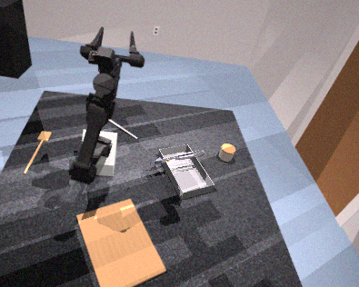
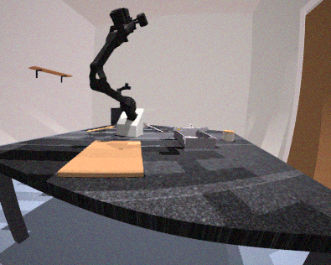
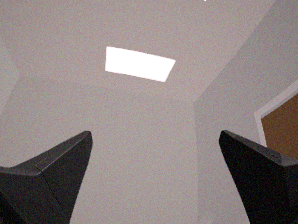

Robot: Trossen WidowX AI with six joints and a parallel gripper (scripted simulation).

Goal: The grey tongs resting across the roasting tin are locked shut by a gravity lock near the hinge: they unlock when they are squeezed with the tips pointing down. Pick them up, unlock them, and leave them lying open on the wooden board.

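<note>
A black robot arm (image 1: 97,115) (image 2: 99,63) rises from a white block (image 1: 107,168) (image 2: 129,128) on a dark table (image 1: 243,227) (image 2: 240,180), its gripper (image 1: 117,36) (image 3: 158,137) raised high at the upper left of the top view, fingers spread nearly as wide as they go and nothing between them. In the wrist view the two dark fingers stand apart at the lower left and lower right, framing pale wall, with a bright ceiling light (image 3: 139,64) above and part of a brown door (image 3: 282,127) at the right edge.

The grey tongs (image 1: 181,157) lie across the far end of a grey roasting tin (image 1: 197,192) (image 2: 199,143), right of centre in the top view, one end reaching past the tin's left wall. Whether they are locked is too small to tell. A wooden board (image 1: 124,254) (image 2: 106,161) lies flat at the bottom of the top view, well apart from the tongs, a shadow across its upper part. A small round pot with an orange top (image 1: 226,153) (image 2: 228,135) stands to the right of the tin; a wooden spatula (image 1: 34,153) (image 2: 101,128) lies at the left, and a thin pale handle (image 1: 124,130) (image 2: 152,127) slants between the arm and the tin.
</note>
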